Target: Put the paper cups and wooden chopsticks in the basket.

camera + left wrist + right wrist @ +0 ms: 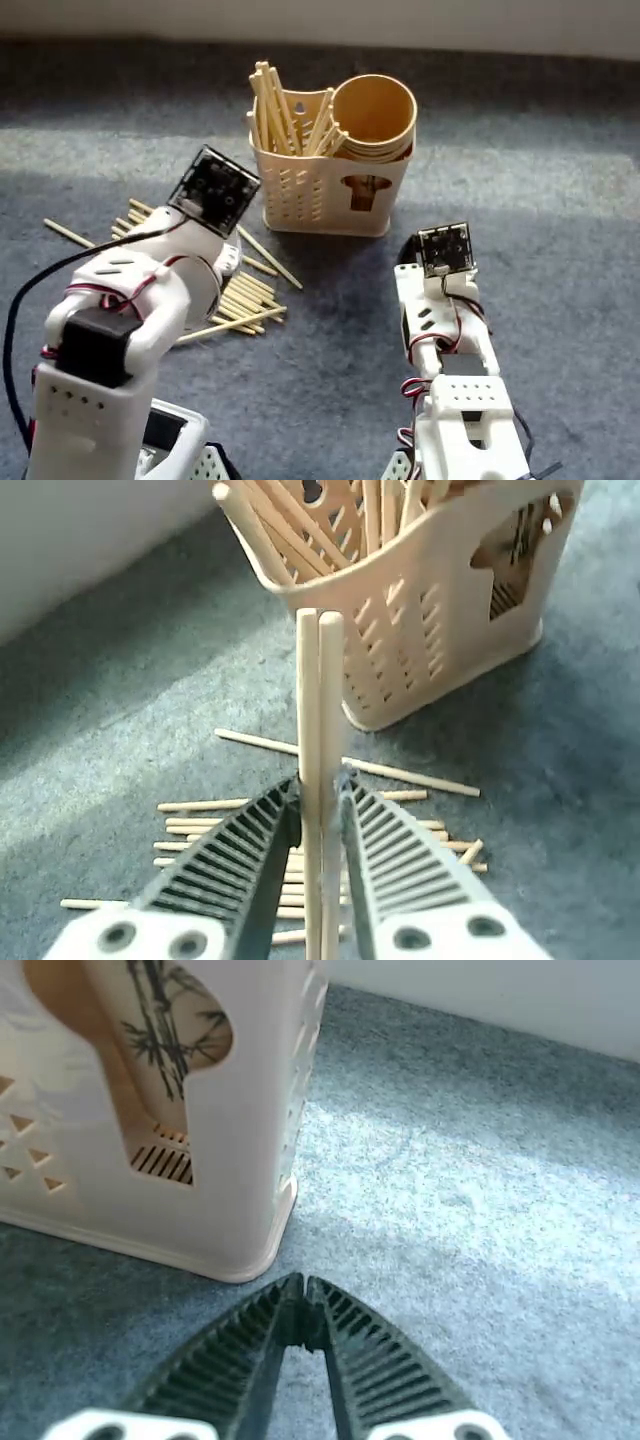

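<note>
A cream plastic basket [300,195] stands at the back centre, holding stacked paper cups [375,115] and several wooden chopsticks [275,105]. More loose chopsticks [245,300] lie on the carpet left of it. My left gripper [320,790] is shut on a pair of chopsticks [320,710] that point toward the basket [440,630], lifted above the loose pile [240,840]. My right gripper [303,1305] is shut with nothing in it, low over the carpet just in front of the basket's [230,1160] corner; a cup with bamboo print [165,1020] shows through the cut-out.
Grey-blue carpet [540,180] covers the whole work area, with open floor to the right of the basket. A pale wall edge [400,20] runs along the back. The left arm's body [120,340] stands over part of the loose chopsticks.
</note>
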Controlling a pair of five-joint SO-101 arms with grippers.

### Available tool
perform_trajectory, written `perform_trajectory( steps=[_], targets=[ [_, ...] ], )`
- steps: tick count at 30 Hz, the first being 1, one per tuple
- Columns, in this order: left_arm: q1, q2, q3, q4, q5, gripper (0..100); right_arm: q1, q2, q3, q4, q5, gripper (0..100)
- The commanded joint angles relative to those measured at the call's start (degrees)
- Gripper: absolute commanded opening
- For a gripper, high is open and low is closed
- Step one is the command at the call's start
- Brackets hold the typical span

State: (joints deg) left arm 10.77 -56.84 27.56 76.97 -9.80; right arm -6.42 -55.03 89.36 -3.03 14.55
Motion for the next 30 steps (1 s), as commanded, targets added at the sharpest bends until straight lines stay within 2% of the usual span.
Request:
perform_trajectory(
  steps=[1, 15, 22, 30],
  targets=[
    [1.1, -0.66, -7.25, -2.55, 7.12, 1, -0.66, -0.84, -0.92, -1.8, 0.53, 2.3],
    [1.19, -1.01, -8.4, -28.92, 26.29, 1, -0.66, -0.84, -0.92, -1.8, 0.53, 2.3],
    [7.16, -0.92, -8.48, -38.15, 26.99, 1, -2.33, -0.84, -0.92, -1.8, 0.53, 2.3],
    [8.4, -0.4, -7.69, -46.68, 26.9, 1, -2.51, -0.84, -0.84, -1.8, 0.53, 2.3]
  ],
)
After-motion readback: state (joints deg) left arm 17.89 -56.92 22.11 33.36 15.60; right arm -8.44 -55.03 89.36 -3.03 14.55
